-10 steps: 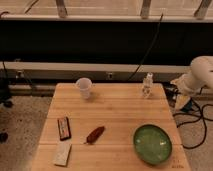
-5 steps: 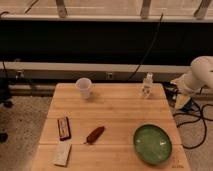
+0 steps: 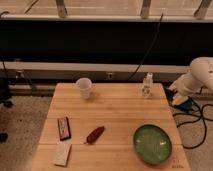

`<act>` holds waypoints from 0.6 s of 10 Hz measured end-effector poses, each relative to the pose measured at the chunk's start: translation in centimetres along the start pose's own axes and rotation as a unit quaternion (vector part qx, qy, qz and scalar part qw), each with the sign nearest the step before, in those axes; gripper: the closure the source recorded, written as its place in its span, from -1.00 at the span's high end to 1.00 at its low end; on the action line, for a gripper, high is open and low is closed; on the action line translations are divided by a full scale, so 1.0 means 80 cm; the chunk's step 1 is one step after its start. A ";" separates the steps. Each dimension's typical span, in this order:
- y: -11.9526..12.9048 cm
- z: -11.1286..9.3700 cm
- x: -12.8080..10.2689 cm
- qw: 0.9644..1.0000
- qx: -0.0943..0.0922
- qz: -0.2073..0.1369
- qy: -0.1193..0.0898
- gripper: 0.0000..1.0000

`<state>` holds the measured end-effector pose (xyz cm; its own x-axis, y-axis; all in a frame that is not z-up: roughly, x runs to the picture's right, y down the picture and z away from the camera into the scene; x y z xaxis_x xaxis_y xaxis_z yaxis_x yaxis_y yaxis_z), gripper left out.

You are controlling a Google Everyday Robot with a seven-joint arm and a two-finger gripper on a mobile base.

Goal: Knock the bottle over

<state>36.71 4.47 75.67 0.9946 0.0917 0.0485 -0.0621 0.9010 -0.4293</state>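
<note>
— Where is the gripper (image 3: 179, 98)?

— In the camera view it hangs off the right edge of the table (image 3: 120, 115), at the low end of the white arm (image 3: 200, 75), roughly level with the tabletop's far right corner. It is beside the table, not over it. Whether it is parted or closed I can't make out from here, and I see nothing in its hold.

— And the bottle (image 3: 147, 85)?

— Upright near the table's far edge, towards the right corner. It is slim and clear with a pale label. The gripper is to its right, near but apart from it. What is inside the bottle, I can't say.

— The other containers?

— A white cup (image 3: 84, 87) stands upright at the far edge left of centre, mouth up and well apart from the bottle. Its inside is too dim to read. A green bowl (image 3: 152, 143) sits near the front right, and only its speckled green inner surface shows.

— What else is on the wood?

— On the front left, a dark rectangular item (image 3: 63, 127) lies flat, with a pale flat packet (image 3: 62, 153) just in front of it. A reddish-brown oblong thing (image 3: 95, 134) lies tilted between those and the bowl, touching neither.

— Behind the table?

— A dark wall with a pale rail across it, and a black cable (image 3: 150, 45) running down towards that rail.
</note>
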 end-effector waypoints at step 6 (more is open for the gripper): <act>-0.023 0.031 -0.029 1.000 -0.002 -0.019 -0.006 -0.78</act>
<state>34.34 3.62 78.58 0.9952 0.0622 0.0761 -0.0234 0.9019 -0.4314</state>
